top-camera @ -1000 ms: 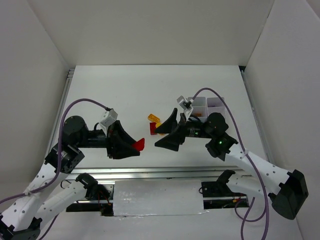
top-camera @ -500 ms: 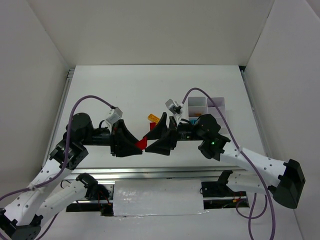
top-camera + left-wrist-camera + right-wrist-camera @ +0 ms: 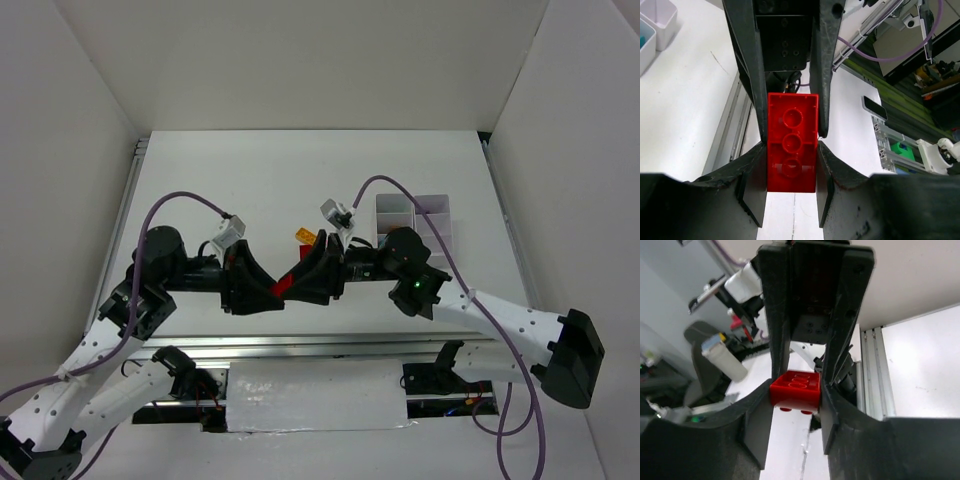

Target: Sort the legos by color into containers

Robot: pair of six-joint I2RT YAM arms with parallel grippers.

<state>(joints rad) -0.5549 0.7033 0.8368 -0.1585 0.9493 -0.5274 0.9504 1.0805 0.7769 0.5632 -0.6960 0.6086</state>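
Legos in play: one red brick (image 3: 792,142), held between the two claws over the near middle of the table (image 3: 300,170); the left claw (image 3: 791,155) is clamped on one end, and the right claw (image 3: 796,390) has its fingers pressed against both sides of the other end, so both look closed on it; I judge this a handover, since the sorting tray sits on the right arm's side; just past the claws a yellow brick (image 3: 306,236) lies on the table; farther right stands the white tray (image 3: 432,200), partly hidden behind the right arm.
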